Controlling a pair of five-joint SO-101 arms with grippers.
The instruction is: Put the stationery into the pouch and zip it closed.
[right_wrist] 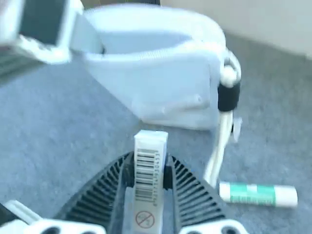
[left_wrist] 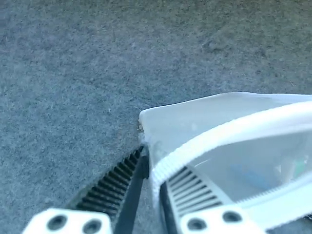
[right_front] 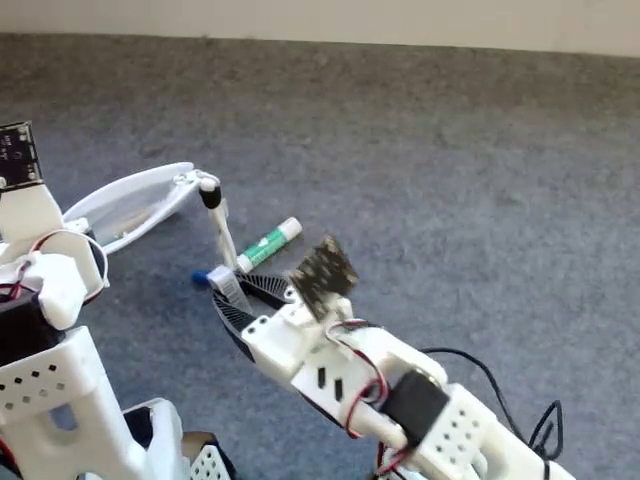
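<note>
The translucent white pouch point(right_front: 135, 205) is held open above the grey mat, its mouth showing in the right wrist view as pouch point(right_wrist: 156, 73). My left gripper point(left_wrist: 151, 170) is shut on the rim at one end of the pouch point(left_wrist: 219, 126). My right gripper point(right_wrist: 148, 170) is shut on a white barcoded block, a short way from the pouch's other end. A white cord with a black toggle hangs from the pouch's end, and a green-and-white glue stick point(right_front: 268, 245) lies between that gripper point(right_front: 232, 290) and the pouch.
Grey mat point(right_front: 450, 150) stretches far and right of the objects. The right arm's white body and cables point(right_front: 430, 410) fill the near right. The left arm's base point(right_front: 60, 400) stands at the near left.
</note>
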